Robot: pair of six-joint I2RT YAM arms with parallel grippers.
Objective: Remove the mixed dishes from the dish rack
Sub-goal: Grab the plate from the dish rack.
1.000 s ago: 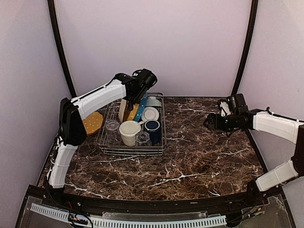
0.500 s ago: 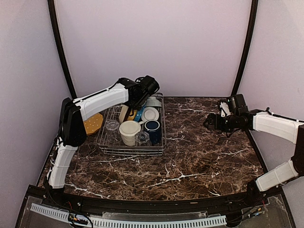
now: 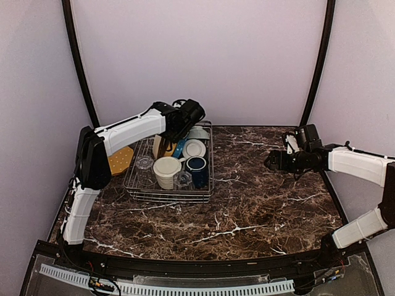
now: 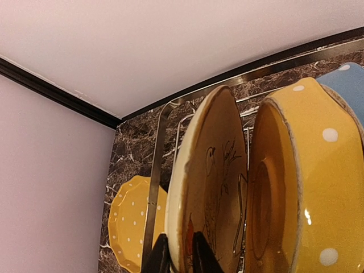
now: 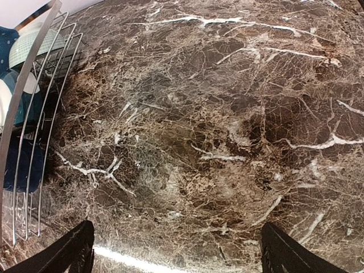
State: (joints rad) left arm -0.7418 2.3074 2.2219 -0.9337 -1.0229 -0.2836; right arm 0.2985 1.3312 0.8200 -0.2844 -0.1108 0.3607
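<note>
— Top external view first: how is the left arm (image 3: 133, 126) posed?
— It rises from its base at the near-left edge to a high elbow by the left wall. The white forearm then reaches right and away to the far end of the dish rack (image 3: 170, 196). The wrist bends down among the plates standing there.

— Where does the rack sit?
— On the left rear part of the marble table (image 3: 259, 209). It holds a cream mug (image 3: 166, 169), with a dark blue mug (image 3: 197, 168) just right of it. A clear glass (image 3: 183, 180) is near the front and a white bowl (image 3: 194, 148) sits behind the mug. A yellow plate (image 3: 120, 159) lies flat on the table just left of the rack.

— And the claw, in the left wrist view?
— The left gripper (image 4: 177, 257) is clenched on the rim of the cream floral plate (image 4: 210, 182), one dark finger on each side of the edge. That plate stands on edge. A yellow dotted dish (image 4: 318, 170) stands upright just beside it, and a blue dotted plate (image 4: 347, 85) shows behind that.

— The right arm (image 3: 358, 163)?
— It is folded at the right edge with the forearm pointing left, low over the marble and well apart from the rack. The right gripper (image 5: 182, 253) is released, its fingers spread wide.
</note>
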